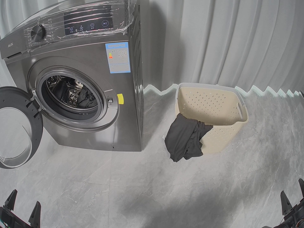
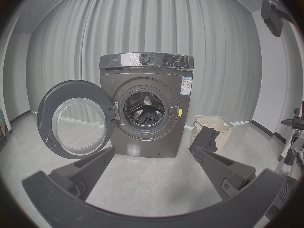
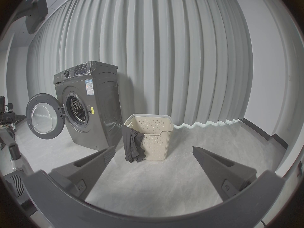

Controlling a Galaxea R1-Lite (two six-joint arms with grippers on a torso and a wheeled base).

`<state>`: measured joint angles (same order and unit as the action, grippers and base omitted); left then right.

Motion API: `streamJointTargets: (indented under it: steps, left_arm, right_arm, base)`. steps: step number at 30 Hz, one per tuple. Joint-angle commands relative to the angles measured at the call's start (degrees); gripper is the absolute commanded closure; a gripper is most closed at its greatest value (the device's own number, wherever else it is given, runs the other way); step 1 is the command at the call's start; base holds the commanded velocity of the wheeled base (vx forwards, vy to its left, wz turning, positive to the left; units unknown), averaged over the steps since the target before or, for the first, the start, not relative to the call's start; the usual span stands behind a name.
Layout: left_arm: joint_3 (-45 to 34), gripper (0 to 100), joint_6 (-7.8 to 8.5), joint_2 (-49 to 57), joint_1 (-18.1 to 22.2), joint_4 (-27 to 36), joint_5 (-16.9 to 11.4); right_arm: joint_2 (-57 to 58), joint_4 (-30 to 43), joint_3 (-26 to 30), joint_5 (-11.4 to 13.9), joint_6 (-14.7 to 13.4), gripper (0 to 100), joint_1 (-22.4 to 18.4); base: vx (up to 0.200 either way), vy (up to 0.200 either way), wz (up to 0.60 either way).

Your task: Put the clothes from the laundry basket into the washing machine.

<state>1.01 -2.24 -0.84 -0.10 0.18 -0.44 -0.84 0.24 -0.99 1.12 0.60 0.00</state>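
A grey washing machine (image 1: 95, 79) stands at the left with its round door (image 1: 14, 127) swung wide. Dark clothes (image 1: 83, 97) lie inside the drum (image 2: 144, 110). To its right a cream laundry basket (image 1: 215, 111) sits on the floor, and a dark garment (image 1: 185, 138) hangs over its near rim down to the floor. My left gripper (image 1: 22, 206) is open low at the near left, well back from the machine. My right gripper (image 1: 294, 197) is open at the near right, short of the basket (image 3: 152, 135), with nothing between its fingers.
Pale curtains (image 1: 221, 32) hang behind the machine and basket. Grey marble-look floor (image 1: 158, 187) stretches between me and both. Some dark equipment on a stand (image 2: 294, 136) is off to the side.
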Motion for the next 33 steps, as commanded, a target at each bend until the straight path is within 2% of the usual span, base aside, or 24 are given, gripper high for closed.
streamJointTargets:
  steps: [1,6,12,18,21,27,30,33]
  left_arm:
    - [-0.92,0,-0.04,0.75,0.01,-0.01,0.0]
    - [-0.84,0,-0.04,0.75,0.01,-0.01,0.0]
    - [-0.84,0,-0.04,0.75,0.01,-0.01,0.09]
    - [-0.84,0,-0.04,0.75,0.01,-0.01,0.09]
    - [-0.84,0,-0.04,0.75,0.01,-0.01,0.09]
    - [-0.84,0,-0.04,0.75,0.01,-0.01,0.09]
    - [-0.84,0,-0.04,0.75,0.01,-0.01,0.09]
    - [-0.84,0,0.13,0.75,0.01,-0.01,0.09]
  right_arm:
    - [0.84,0.02,0.99,0.02,0.02,0,0.0]
    - [0.84,0.02,0.99,0.02,0.02,0,0.0]
    - [0.84,0.02,0.99,0.11,0.19,0,0.0]
    - [0.84,-0.07,0.99,-0.42,-0.6,0,0.0]
    - [0.84,-0.07,0.99,-1.56,-1.3,0,-0.09]
    - [0.84,-0.42,0.99,-1.47,-1.3,0,-0.09]
    - [0.84,-3.06,-1.39,-1.03,-1.04,0,0.0]
    - [0.84,-1.65,-7.19,-0.68,-0.95,0,0.09]
  base:
    - [0.2,0.0,0.0]
    - [0.2,0.0,0.0]
    - [0.0,0.0,0.0]
    - [0.0,-0.2,0.0]
    - [0.0,-0.2,0.0]
    - [0.0,-0.2,0.0]
    - [0.0,-0.2,0.0]
    - [0.0,-0.2,0.0]
